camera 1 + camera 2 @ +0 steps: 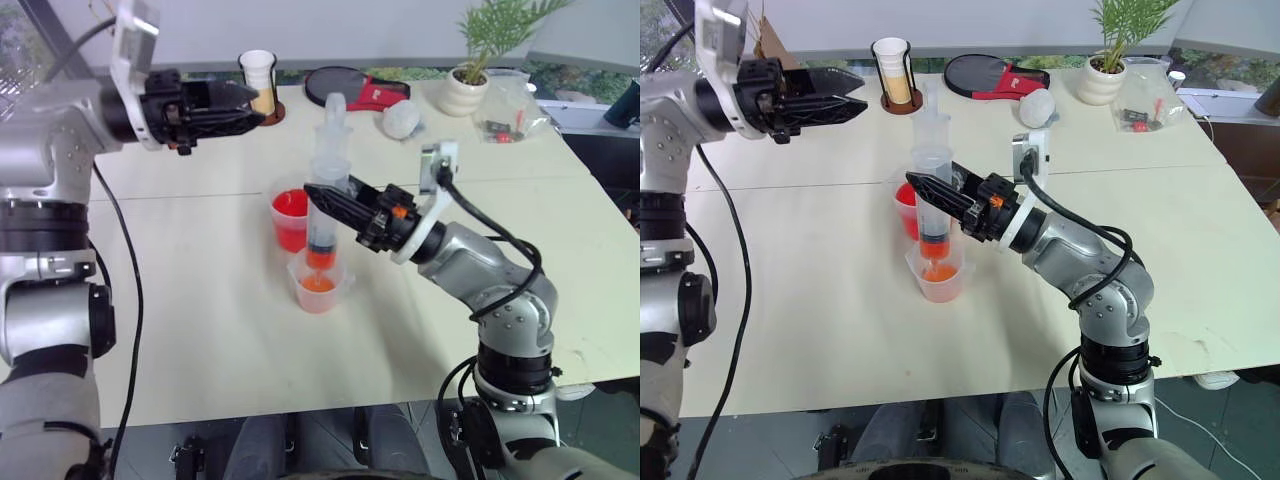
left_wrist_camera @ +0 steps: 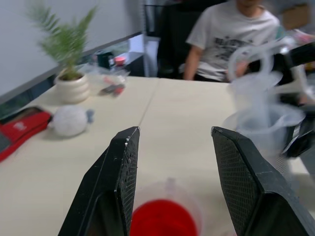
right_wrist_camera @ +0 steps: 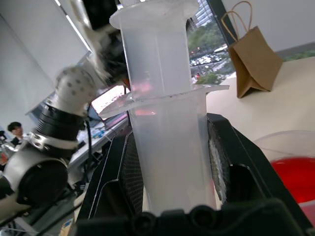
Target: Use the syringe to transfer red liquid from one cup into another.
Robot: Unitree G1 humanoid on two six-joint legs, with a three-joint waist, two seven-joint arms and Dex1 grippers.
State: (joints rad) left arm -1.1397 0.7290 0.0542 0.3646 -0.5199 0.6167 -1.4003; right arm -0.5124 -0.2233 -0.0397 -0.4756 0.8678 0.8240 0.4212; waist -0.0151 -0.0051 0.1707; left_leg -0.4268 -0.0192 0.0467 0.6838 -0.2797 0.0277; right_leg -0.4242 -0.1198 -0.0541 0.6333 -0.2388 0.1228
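The syringe (image 1: 329, 160) stands upright over the middle of the table, my right gripper (image 1: 330, 205) shut on its barrel. Orange-red liquid fills the lower part of the barrel. Its tip dips into the smaller clear cup (image 1: 318, 290), which holds orange-red liquid. Just behind and to the left stands the wider cup (image 1: 290, 225) of bright red liquid (image 1: 290, 204). My left gripper (image 1: 255, 107) hovers high at the back left, pointing right toward the syringe's plunger, open and empty. In the left wrist view its fingers (image 2: 118, 177) frame the red cup (image 2: 162, 219) below.
Along the table's (image 1: 200, 330) far edge are a paper cup on a coaster (image 1: 258, 72), a red-and-black paddle (image 1: 350, 88), a white ball (image 1: 402, 120), a potted plant (image 1: 470, 85) and a plastic bag (image 1: 505, 115). A person (image 2: 231, 34) sits beyond the table's right side.
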